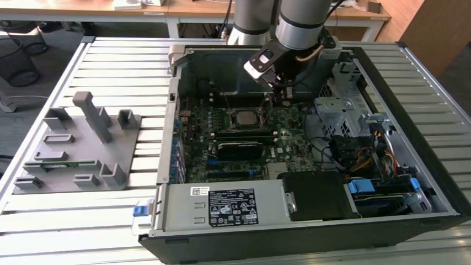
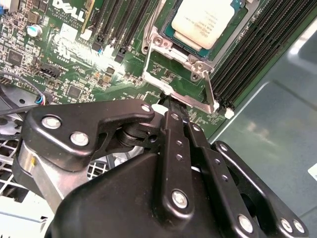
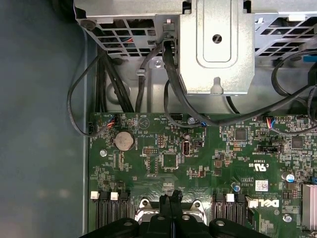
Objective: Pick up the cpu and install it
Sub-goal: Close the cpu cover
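Nearest me in the exterior view is the power supply [image 1: 220, 207], at the near edge of the open computer case [image 1: 294, 243], which lies on the slatted worktop [image 1: 74, 232]. A grey holder [image 1: 77, 163] stands beside the case on the exterior view's left.

Farther in lies the green motherboard [image 1: 294, 130]. The cpu [image 1: 246, 117] is seated in its socket near the middle of the board, silver top up. In the second wrist view the cpu [image 2: 208, 22] lies flat inside the metal frame [image 2: 173, 79] around the socket.

The jaws are closed against each other with nothing between them. Their tips point down at the edge of that frame, just beside the cpu, and I see no contact with the chip.

Beyond the tips, the first wrist view shows a coin battery [image 3: 124, 141] on the board, then black cables [image 3: 171, 74] running up to a metal bracket [image 3: 215, 44]. The arm [image 1: 301, 22] reaches in from the far side of the case.
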`<state>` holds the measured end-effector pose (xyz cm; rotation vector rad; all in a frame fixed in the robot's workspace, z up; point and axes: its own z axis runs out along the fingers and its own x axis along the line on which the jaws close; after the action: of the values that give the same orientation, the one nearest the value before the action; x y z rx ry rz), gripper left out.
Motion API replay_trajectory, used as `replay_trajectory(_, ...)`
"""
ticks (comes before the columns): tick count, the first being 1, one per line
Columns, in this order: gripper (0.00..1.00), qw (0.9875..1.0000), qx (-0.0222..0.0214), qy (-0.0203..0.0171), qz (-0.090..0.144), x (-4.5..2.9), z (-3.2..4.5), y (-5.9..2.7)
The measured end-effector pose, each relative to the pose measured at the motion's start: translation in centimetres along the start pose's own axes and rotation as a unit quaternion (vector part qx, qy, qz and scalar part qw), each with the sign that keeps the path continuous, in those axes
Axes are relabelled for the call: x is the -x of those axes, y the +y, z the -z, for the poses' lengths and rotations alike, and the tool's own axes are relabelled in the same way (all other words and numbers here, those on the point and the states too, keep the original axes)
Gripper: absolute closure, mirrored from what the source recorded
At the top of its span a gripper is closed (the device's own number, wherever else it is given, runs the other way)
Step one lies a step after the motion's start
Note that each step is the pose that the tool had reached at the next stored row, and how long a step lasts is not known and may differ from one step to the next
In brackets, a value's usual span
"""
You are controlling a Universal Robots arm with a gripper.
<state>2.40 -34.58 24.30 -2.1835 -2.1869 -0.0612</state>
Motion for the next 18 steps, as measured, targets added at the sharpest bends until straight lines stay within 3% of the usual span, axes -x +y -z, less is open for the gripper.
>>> replay_trajectory(18, 0.89, 1.0000, 0.0000, 0.0000, 0.000, 0.03, -0.49, -0.99)
